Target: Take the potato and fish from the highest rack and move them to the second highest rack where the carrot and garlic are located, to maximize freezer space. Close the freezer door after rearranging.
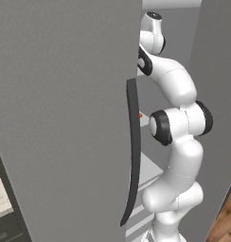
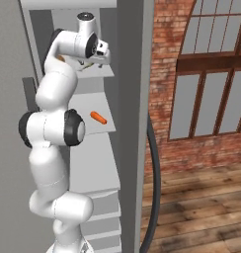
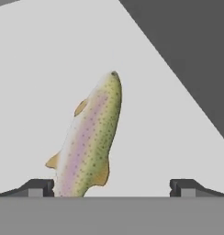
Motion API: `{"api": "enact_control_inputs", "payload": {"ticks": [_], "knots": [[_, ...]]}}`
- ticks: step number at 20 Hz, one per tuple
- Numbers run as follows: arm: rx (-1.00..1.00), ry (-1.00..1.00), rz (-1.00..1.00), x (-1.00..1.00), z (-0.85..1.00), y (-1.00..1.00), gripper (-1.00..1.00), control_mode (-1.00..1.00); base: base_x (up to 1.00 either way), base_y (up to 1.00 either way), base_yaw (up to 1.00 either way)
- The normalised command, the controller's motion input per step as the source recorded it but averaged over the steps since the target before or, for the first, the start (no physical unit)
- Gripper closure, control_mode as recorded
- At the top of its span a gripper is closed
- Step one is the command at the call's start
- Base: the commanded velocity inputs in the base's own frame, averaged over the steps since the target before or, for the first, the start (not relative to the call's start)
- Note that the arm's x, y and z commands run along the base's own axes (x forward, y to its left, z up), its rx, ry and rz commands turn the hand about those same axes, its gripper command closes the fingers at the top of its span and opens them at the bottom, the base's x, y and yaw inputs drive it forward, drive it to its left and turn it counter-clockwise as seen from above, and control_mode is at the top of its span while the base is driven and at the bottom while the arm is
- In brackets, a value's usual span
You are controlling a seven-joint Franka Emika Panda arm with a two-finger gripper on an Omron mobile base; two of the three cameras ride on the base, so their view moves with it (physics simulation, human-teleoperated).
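Freezer door (image 1: 65, 118): a big flat grey panel swung open, with 1 long dark curved handle (image 1: 133, 151) on its edge. It takes up the left side of the left base view.
Twin door (image 2: 135, 123): the other grey door, seen edge-on in the right base view, with a dark curved handle of its own.
Arm (image 2: 53, 138): white with dark joints. It reaches up into the freezer to the top shelf.
Highest rack (image 3: 49, 59): a light grey board. The fish lies on it.
Second highest rack (image 2: 100, 129): a light grey board, 1 step down. The carrot lies on it.
Fish (image 3: 88, 137): long, spotted, green and pink. In the hand view its tail end is just beside the left finger tip, and its head points away.
Gripper (image 3: 112, 187): spread wide over the top shelf, holding nothing. The fish sits toward 1 side of the gap.
Carrot (image 2: 98, 117): small and orange, near the front of its shelf.
Potato (image 2: 60, 58): a tiny brown bit on the top shelf, mostly behind the arm.
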Motion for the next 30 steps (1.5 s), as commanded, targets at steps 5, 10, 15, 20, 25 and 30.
{"api": "enact_control_inputs", "payload": {"ticks": [5, 10, 15, 20, 25, 30], "knots": [[0.09, 0.05, 0.00, 0.68, 0.00, 0.06, -1.00, -1.00, 0.00, 0.00, 0.00], [0.02, 0.06, 0.00, 0.52, 0.00, 0.01, -1.00, -1.00, 0.00, 0.00, 0.00], [0.00, 0.05, 0.00, 0.35, 0.00, 0.11, -1.00, -1.00, 0.00, 0.00, 0.00], [0.00, 0.00, 0.00, 0.07, -0.11, 0.04, -1.00, -1.00, 0.00, 0.00, 0.00], [-0.03, 0.00, 0.00, 0.00, -0.32, 0.00, 1.00, -1.00, 0.00, 0.00, 0.00], [-0.08, 0.00, 0.00, 0.00, -0.39, 0.00, 1.00, -1.00, 0.00, 0.00, 0.00]]}}
